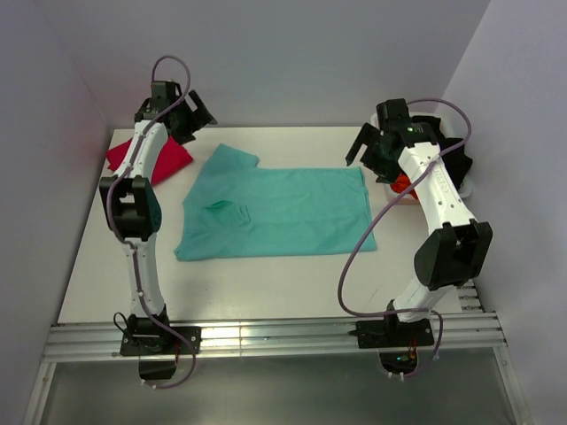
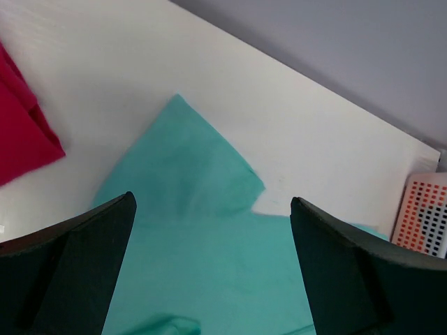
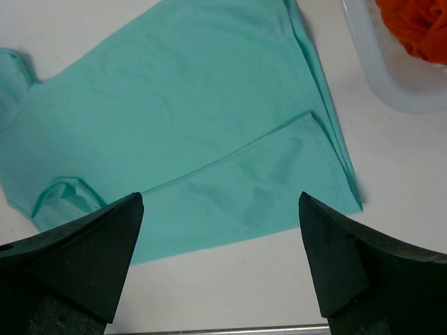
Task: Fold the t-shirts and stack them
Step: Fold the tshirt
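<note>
A teal-green t-shirt [image 1: 283, 212] lies flat on the white table [image 1: 266, 283], collar to the left, hem to the right, its near edge folded over. Its far sleeve [image 1: 236, 158] sticks out toward the back. A crimson-red shirt [image 1: 164, 161] lies folded at the far left. My left gripper [image 1: 197, 113] hangs open and empty above the far sleeve; the left wrist view shows the teal shirt [image 2: 188, 230] between the open jaws [image 2: 211, 199] and the red shirt [image 2: 21, 132] at the left. My right gripper [image 1: 363, 146] hangs open and empty above the hem; its wrist view [image 3: 221, 197] shows the teal shirt [image 3: 181, 118].
A white bin [image 3: 391, 77] holding orange cloth [image 3: 419, 21] stands at the table's right side, behind the right arm [image 1: 403, 184]. A white and orange perforated basket [image 2: 422, 216] shows in the left wrist view. Grey walls close off the back and sides.
</note>
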